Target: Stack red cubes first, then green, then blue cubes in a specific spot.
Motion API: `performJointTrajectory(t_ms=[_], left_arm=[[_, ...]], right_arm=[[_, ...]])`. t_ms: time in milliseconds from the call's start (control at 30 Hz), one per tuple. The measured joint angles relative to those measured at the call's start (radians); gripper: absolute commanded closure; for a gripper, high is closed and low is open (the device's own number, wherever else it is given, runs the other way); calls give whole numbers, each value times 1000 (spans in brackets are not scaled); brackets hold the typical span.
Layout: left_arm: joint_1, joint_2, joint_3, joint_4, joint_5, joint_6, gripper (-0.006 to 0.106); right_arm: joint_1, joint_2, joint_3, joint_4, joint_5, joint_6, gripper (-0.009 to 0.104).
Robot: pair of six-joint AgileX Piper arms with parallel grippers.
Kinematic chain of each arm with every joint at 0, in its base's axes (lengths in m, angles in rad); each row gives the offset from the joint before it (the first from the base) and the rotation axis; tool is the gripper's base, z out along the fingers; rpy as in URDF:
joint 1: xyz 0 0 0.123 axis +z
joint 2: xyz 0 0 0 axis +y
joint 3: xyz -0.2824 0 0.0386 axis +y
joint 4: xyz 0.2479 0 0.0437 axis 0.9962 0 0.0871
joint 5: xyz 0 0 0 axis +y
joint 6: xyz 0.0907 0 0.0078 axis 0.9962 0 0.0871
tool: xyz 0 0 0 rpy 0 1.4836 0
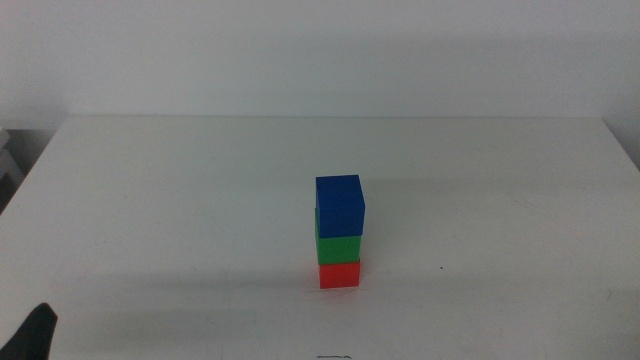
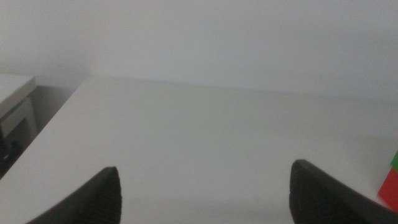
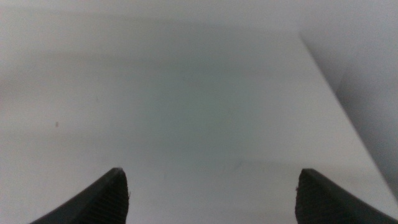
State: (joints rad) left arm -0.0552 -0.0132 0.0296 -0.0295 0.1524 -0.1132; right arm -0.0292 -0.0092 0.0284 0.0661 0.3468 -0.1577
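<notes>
Near the middle of the white table [image 1: 180,200], the three cubes stand as one upright stack. The red cube [image 1: 340,274] is at the bottom, the green cube [image 1: 338,247] sits on it, and the blue cube [image 1: 340,205] is on top, turned slightly. No gripper touches the stack. My left gripper [image 2: 205,168] is open over bare table, and a dark part of it shows at the near left corner of the middle view. Slivers of the red cube [image 2: 390,186] and green cube [image 2: 395,160] show beside it. My right gripper [image 3: 211,171] is open with nothing between its fingers and is out of the middle view.
A light grey piece of furniture [image 1: 8,160] stands just off the table's left edge, also seen in the left wrist view [image 2: 15,106]. A white wall rises behind the table. The right wrist view shows the table's edge [image 3: 336,93] with grey wall beyond.
</notes>
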Motion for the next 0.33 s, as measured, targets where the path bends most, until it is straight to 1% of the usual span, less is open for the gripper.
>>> performJointTrajectory(t_ms=[200,333], left_arm=[[0,0,0,42,75,0,10],[0,0,0,47,83,0,10]], right_arm=[[0,0,0,-14,-116,0,3],[0,0,0,-14,-127,0,3]])
